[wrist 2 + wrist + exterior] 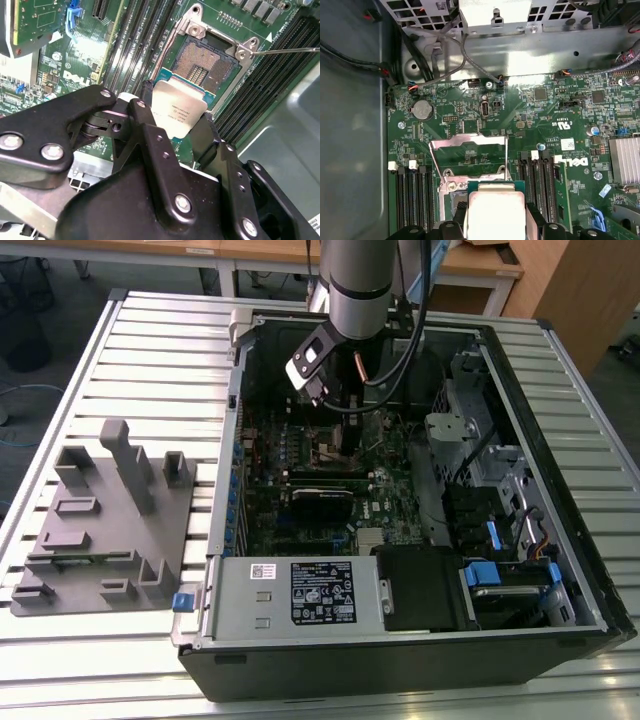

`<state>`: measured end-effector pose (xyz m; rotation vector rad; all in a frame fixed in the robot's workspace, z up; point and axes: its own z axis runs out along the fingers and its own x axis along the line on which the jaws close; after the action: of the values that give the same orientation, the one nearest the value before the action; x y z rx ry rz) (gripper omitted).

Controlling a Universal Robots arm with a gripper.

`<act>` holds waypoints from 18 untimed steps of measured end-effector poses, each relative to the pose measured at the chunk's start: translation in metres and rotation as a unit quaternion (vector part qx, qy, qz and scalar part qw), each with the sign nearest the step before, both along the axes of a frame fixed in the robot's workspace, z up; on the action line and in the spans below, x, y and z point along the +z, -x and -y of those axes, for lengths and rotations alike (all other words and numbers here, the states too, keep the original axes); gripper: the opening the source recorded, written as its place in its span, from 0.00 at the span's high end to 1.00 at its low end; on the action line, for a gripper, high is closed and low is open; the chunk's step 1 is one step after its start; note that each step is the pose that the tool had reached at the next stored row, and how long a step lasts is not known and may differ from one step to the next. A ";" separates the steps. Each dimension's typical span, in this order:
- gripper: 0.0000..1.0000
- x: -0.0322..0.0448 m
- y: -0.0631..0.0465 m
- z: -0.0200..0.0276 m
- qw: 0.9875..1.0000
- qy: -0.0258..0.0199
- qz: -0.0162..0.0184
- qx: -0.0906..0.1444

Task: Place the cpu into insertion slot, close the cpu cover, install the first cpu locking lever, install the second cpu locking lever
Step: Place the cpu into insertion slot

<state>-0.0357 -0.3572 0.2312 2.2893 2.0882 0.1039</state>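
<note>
The gripper (176,121) pinches the cpu (179,106) over the insertion slot's (202,67) edge (cpu cover (470,141) stands open). It seems tilted, so a skewed drop might bend pins.

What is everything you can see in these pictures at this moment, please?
table: one, silvery, slatted.
computer case: one, black, open, on the table.
circuit board: one, green, inside the case.
insertion slot: one, brownish centre, silvery rim, on the board.
cpu cover: one, silvery, swung open.
cpu: one, silvery-grey, held near the slot, unseated.
fixture block: one, grey, on the table, exterior view's left.
gripper: one, black, shut on the cpu.
arm: one, grey, reaching into the case.
</note>
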 end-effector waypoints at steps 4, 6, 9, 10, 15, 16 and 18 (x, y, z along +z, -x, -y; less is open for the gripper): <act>0.46 0.0000 0.000 0.0000 1.000 0.000 0.000 0.000; 0.46 -0.0001 0.000 -0.0001 1.000 0.000 -0.005 0.000; 0.46 -0.0001 0.000 0.0000 1.000 0.000 -0.014 0.000; 0.46 0.0000 0.000 0.0000 1.000 0.000 -0.014 0.000; 0.46 -0.0003 0.004 -0.0002 1.000 0.000 -0.014 0.000; 0.46 -0.0004 0.005 -0.0002 1.000 0.000 -0.014 0.000; 0.46 -0.0006 0.005 -0.0004 1.000 -0.001 -0.014 0.000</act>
<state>-0.0402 -0.3568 0.2307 2.3048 2.1031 0.0733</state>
